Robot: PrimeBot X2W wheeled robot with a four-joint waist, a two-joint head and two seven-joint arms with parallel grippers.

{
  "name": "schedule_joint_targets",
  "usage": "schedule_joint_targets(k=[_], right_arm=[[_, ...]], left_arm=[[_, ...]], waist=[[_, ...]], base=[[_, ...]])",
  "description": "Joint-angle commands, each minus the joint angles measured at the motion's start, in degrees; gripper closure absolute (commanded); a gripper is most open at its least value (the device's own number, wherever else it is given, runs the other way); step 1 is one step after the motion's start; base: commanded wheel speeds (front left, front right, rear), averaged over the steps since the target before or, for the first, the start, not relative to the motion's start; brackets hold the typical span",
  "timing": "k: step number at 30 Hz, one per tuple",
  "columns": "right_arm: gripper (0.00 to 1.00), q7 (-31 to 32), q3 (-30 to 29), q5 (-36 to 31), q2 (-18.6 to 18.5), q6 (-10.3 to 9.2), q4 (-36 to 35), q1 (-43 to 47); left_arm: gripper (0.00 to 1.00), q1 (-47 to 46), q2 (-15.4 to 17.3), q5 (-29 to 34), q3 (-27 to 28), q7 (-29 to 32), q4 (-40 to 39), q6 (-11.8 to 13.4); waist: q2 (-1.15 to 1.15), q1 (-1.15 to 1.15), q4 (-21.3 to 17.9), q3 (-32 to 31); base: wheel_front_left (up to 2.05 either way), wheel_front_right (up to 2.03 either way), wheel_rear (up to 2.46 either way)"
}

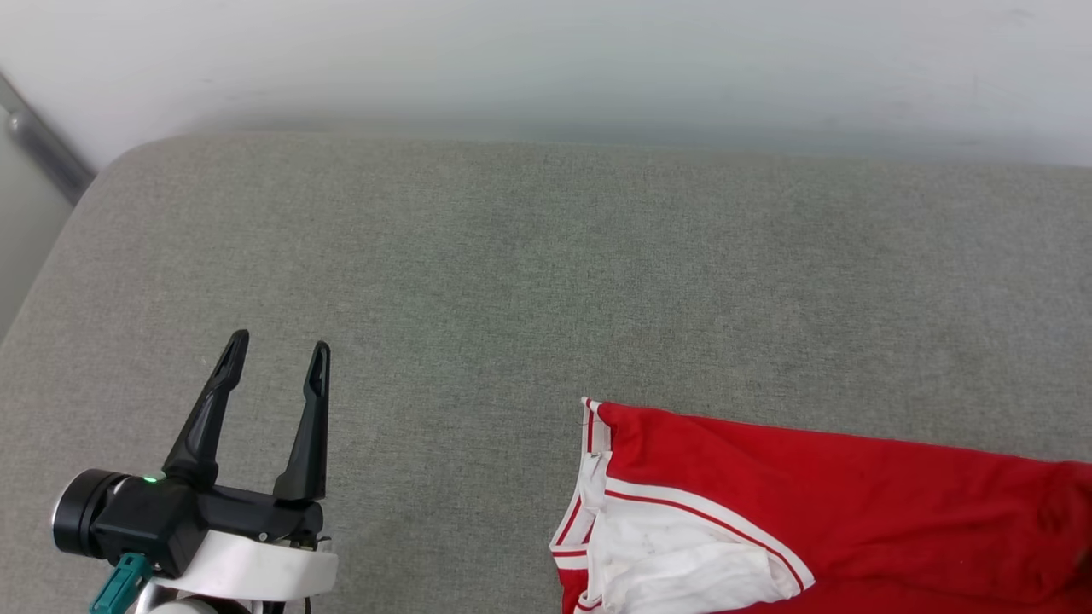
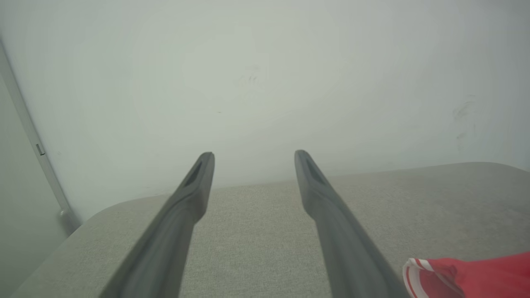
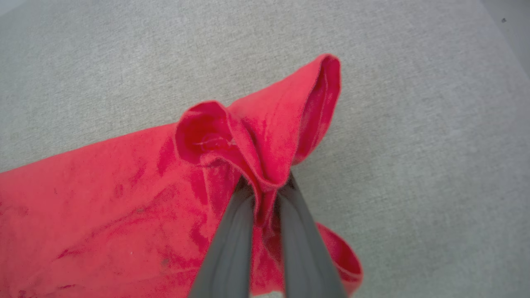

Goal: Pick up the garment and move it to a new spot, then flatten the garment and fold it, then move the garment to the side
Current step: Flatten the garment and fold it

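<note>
The garment [image 1: 819, 503], a red jersey with a white panel and red-white striped trim, lies at the lower right of the grey cushion [image 1: 512, 281], running off the right edge of the head view. My left gripper [image 1: 280, 351] stands open at the lower left, well apart from the garment, nothing between its fingers. In the left wrist view its gripper [image 2: 253, 156] points at the wall, with a corner of the garment [image 2: 468, 275] at the lower right. In the right wrist view my right gripper [image 3: 265, 184] is shut on a bunched fold of the garment [image 3: 124, 198].
A pale wall [image 1: 546, 60] rises right behind the cushion's far edge. A grey metal bar [image 1: 43, 145] runs down the wall at the far left. The cushion's rounded left corner drops off near my left arm.
</note>
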Motion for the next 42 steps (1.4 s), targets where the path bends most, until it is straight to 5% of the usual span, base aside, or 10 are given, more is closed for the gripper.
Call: schedule_joint_targets(k=[1,20,39,40,41,42], right_arm=[[1.00,1.22,1.55,0.70,0.87,-0.05,-1.43,0.82],[1.00,14.66,19.93,4.94,14.58,-0.03,-21.38,4.50],[1.00,5.74,35.47,11.53,15.37,-0.03,-6.02,-3.39],[0.91,5.12,35.74,11.57,15.37,-0.03,-4.85,-3.93],[0.51,4.47,36.05,11.15,15.37,-0.03,-3.84,-4.62],[0.00,3.89,36.54,10.76,15.37,-0.03,-3.06,-5.21]], left_arm=[[0.00,0.90,0.03,-0.05,-0.06,-0.12,0.16,-0.02],[0.00,2.15,0.21,-0.78,-1.64,-0.12,1.29,-0.03],[0.00,1.69,0.16,-1.00,-2.52,-0.12,1.92,-0.03],[0.00,1.63,0.17,-1.03,-2.54,-0.12,1.96,-0.03],[0.00,1.52,0.16,-1.08,-2.50,-0.12,2.00,-0.03],[0.00,1.45,0.16,-1.11,-2.47,-0.12,2.02,-0.03]], waist=[[0.00,0.00,-0.14,-0.29],[0.00,0.00,2.33,-3.72],[0.00,0.00,7.25,-3.81],[0.00,0.00,7.41,-3.67],[0.00,0.00,7.54,-3.56],[0.00,0.00,7.64,-3.47]], base=[[0.00,0.00,0.00],[0.00,0.00,0.00],[0.00,0.00,0.00],[0.00,0.00,0.00],[0.00,0.00,0.00],[0.00,0.00,0.00]])
